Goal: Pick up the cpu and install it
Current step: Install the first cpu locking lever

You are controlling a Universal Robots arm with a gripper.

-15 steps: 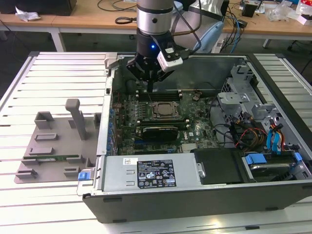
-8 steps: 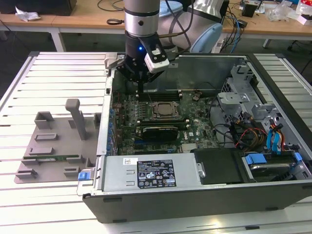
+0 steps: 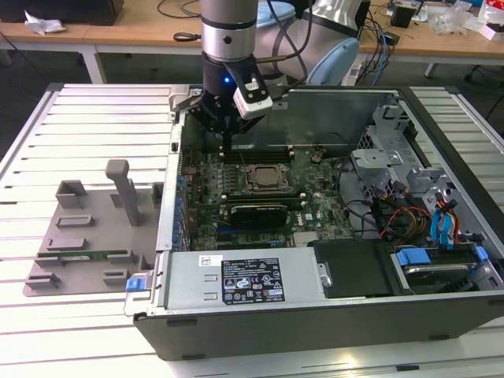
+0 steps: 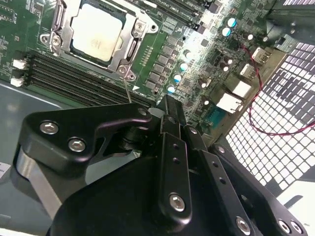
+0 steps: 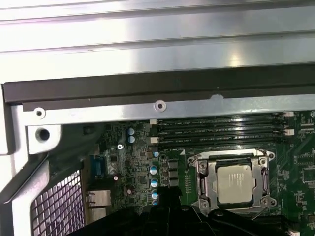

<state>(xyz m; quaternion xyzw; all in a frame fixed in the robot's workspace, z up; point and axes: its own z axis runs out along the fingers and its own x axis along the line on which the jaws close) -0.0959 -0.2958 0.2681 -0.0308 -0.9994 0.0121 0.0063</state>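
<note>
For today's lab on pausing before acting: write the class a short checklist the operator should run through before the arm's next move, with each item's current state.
1. Chip seated inside the socket frame: ok, it lies flat in both wrist views.
2. Gripper free of the chip: ok, it holds nothing and sits beside the socket.
3. Gripper fingers together: ok.
4. Socket frame clamped down: cannot tell.
5. Memory slots beside the socket undisturbed: ok.
6. Red wire away from the gripper: ok.
</note>
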